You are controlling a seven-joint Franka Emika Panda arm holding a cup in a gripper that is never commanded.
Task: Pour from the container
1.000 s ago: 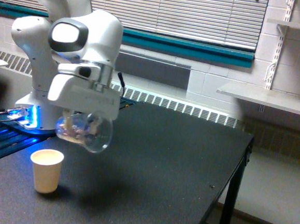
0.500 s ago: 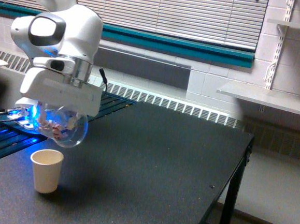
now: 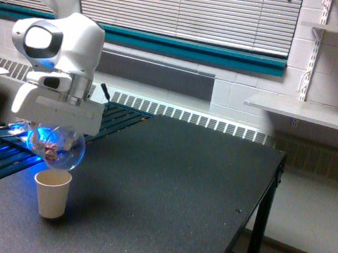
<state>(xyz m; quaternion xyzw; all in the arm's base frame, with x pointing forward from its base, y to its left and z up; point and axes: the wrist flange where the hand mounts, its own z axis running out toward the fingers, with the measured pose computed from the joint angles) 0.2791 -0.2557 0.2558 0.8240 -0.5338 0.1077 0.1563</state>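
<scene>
Container (image 3: 56, 148): clear plastic, rounded body, tipped well over on its side. Blue light from behind shows through its wall. Small reddish-brown and pale bits sit clustered low inside.

Position: the container hangs directly under the white end effector (image 3: 56, 130), its upper part hidden behind the end effector's flat housing. It is held in the air, clear of the dark surface (image 3: 170, 185). Its lowest curve sits just above the rim of the paper cup (image 3: 52, 193), slightly toward the exterior view's right of the cup's centre; whether they touch cannot be told. The end effector is closed on the container, though the fingers themselves are hidden by the housing.

Count: one arm, one end effector, one container, one cream paper cup standing upright on the surface near its front left corner in the exterior view.
</scene>
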